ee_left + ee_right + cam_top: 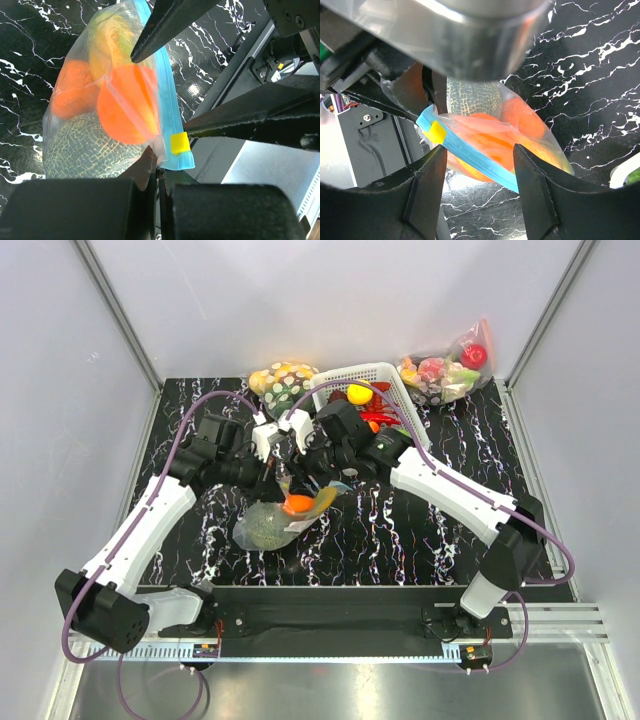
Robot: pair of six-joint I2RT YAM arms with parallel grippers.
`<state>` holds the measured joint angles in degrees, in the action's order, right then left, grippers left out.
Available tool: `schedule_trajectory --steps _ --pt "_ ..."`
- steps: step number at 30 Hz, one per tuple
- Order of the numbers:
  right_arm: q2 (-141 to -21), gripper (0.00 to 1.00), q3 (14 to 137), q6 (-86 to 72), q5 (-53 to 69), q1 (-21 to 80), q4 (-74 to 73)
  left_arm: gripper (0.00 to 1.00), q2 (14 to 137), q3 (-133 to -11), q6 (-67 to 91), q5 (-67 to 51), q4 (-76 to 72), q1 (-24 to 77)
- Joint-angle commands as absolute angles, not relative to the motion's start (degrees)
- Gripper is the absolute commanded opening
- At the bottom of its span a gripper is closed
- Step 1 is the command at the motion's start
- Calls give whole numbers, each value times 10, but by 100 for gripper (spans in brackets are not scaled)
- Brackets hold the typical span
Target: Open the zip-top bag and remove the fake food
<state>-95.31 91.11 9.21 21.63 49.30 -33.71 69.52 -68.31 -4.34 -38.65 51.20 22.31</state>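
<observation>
Pinching a corner of the zip-top bag (60, 132) just below its mouth, the left jaws are fully closed, the thin plastic caught between their fingers (145, 172). The grip sits right beside the yellow slider (179, 143), which is at the near end of the teal-blue zip strip (167, 95).

The right jaws stand apart and hold nothing. One pointed finger (170, 22) is on one side of the strip and the other (240, 120) on the opposite side, its tip just beside the slider. From the right wrist the strip (470, 157) runs slantwise through the gap between the two fingers (427, 195) — whether either one touches it I cannot tell.

The fake food is all inside the bag: a netted green ball (85, 155) lowest, two round orange fruits (125, 107) pressed against the plastic, and a yellow-green piece (112, 40) at the far end.

From above, the bag (272, 523) is near the middle of the black marbled table (400, 530), its mouth end raised to where the two arms meet — the rounded end is low, though whether it rests on the table is unclear. Well behind it are a white basket (385, 372), a bag of spotted items (280, 380) and a bag with a red apple (455, 368).
</observation>
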Motion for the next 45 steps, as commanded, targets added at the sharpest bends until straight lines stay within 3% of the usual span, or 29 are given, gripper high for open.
schedule_trajectory --steps 1,11,12,14,33,37,38,42,45 --pt "-980 63 933 108 214 507 -338 0 699 -707 -62 -417 477 235" --pt "-992 66 944 122 204 522 -349 0 699 -709 -63 -411 478 235" --pt "-992 72 944 123 203 523 -351 0 698 -709 -63 -409 479 234" --pt "-993 73 944 124 200 528 -353 0 700 -711 -64 -406 478 234" --pt "-1004 73 947 118 197 557 -337 0 707 -723 -64 -417 478 235" --pt "-1010 66 945 104 217 557 -321 0 705 -716 -62 -425 475 234" --pt "-1012 56 942 90 235 557 -303 0 705 -715 -62 -425 473 234" --pt "-1015 52 940 72 258 559 -287 0 706 -715 -59 -427 464 235" --pt "-1016 42 938 67 258 561 -288 0 708 -718 -58 -427 461 234"
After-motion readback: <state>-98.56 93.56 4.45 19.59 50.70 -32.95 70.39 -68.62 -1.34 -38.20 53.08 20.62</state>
